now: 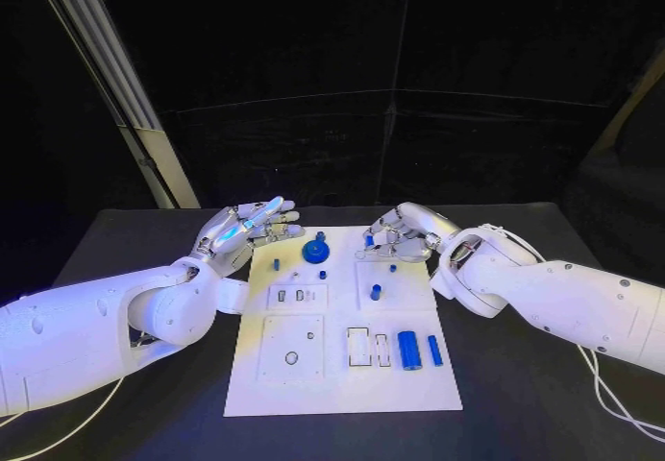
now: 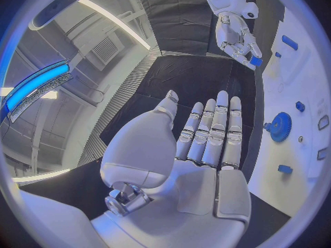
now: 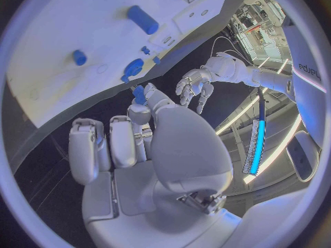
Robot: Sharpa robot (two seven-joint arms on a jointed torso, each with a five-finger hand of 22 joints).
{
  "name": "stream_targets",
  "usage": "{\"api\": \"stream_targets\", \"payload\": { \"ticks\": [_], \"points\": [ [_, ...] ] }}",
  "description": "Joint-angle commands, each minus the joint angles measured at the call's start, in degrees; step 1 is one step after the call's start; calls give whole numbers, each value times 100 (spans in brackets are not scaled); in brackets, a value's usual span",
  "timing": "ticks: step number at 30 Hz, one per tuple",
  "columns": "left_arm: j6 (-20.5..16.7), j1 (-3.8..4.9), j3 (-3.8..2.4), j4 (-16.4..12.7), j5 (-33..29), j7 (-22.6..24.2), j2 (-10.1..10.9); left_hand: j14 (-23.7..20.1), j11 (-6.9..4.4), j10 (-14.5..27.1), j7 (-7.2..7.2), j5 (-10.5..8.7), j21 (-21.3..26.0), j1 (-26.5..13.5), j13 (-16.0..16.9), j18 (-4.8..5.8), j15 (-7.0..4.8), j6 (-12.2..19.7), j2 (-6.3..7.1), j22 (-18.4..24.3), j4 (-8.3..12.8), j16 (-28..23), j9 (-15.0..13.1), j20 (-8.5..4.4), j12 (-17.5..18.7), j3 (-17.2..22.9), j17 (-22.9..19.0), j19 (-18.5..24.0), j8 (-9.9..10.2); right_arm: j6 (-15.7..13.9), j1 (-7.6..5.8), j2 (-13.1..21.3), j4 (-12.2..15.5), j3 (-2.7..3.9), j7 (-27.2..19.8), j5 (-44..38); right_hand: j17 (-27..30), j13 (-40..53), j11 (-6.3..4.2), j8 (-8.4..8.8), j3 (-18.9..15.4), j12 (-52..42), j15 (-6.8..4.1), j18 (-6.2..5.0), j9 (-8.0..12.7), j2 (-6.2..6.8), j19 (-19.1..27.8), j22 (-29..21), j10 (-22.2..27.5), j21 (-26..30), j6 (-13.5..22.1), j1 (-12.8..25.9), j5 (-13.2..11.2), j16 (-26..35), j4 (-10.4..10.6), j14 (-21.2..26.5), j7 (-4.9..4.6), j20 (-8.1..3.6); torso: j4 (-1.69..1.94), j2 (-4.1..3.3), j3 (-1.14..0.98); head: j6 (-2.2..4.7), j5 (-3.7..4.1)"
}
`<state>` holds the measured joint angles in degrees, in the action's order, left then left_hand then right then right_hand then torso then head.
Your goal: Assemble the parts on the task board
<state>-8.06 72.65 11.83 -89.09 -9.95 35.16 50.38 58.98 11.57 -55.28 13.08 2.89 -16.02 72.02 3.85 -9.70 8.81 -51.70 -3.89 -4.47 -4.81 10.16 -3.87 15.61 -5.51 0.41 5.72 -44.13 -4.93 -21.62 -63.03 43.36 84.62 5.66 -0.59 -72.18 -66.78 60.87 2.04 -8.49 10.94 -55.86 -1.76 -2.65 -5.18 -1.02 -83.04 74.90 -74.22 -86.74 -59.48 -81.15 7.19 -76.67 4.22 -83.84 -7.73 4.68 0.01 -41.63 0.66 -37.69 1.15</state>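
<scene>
At the near end of the white task board (image 1: 342, 384), on the black worktop (image 1: 554, 403), a fat blue cylinder (image 1: 409, 350) lies beside a thinner blue pin (image 1: 435, 350), with two pale rectangular slots just to their left; an oval hole sits in the near-left panel; mid-board, a small blue peg (image 1: 377, 289) stands right of centre, and a smaller blue piece (image 1: 392, 269) lies just beyond it; further out, a blue gear (image 1: 317, 253) sits near the board's far edge, with small blue pegs (image 1: 276, 263) to its left; past that, the left hand (image 1: 247, 229) hovers over the board's far-left corner, palm open, fingers (image 2: 219, 128) straight and apart, holding nothing; in the left wrist view the palm faces the camera, the gear off to one side; at the far-right corner, the right hand (image 1: 399, 236) is curled over the board's edge, thumb and fingers (image 3: 141, 96) pinching a small blue part (image 3: 139, 92); the left wrist view shows that same blue piece at the right hand's fingertips, clear of the board.
</scene>
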Motion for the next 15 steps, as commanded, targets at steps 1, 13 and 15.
{"api": "stream_targets", "payload": {
  "ticks": [1, 13, 15],
  "points": [
    [32, 21, -6, 29, 1, 44, 1, 21, 0, -2, 162, 14, 29, -9, -5, -87, 13, 10, -63, 8, 22, -30, 5, -7, 25, -15, -9, -49, 37, 39, -16, -189, 98, 5, 601, -596, 2, 5, -26, -20, 29, 14, -43, 48, -2, -6, -14, 587, -8, -2, -146, 60, -29, 17, -3, -186, 102, -22, 5, -1, 5, 3, -104],
    [-56, 60, -7, 83, -40, 141, -18, 24, -3, -7, 158, 14, 30, 7, -4, -87, 12, 7, -54, 10, 40, -34, 4, -7, 26, -22, -9, -51, 38, 403, -18, -1017, -95, -130, 1124, -1395, -1, -16, -45, -23, 47, 41, -58, 48, 0, 33, -18, 589, -32, -2, -199, 147, 6, 22, 17, -190, 125, -37, -2, -8, 4, -96, -281],
    [-88, 63, -7, 86, -50, 167, -19, 24, -3, -7, 158, 14, 31, 9, -4, -87, 12, 6, -54, 11, 42, -34, 4, -7, 26, -22, -9, -51, 38, 448, -17, -1108, -132, -172, 1176, -1487, -2, -21, -47, -24, 51, 47, -59, 48, 0, 36, -18, 588, -31, -2, -204, 148, 11, 21, 15, -191, 127, -39, 2, -10, 4, -102, -293]
  ]
}}
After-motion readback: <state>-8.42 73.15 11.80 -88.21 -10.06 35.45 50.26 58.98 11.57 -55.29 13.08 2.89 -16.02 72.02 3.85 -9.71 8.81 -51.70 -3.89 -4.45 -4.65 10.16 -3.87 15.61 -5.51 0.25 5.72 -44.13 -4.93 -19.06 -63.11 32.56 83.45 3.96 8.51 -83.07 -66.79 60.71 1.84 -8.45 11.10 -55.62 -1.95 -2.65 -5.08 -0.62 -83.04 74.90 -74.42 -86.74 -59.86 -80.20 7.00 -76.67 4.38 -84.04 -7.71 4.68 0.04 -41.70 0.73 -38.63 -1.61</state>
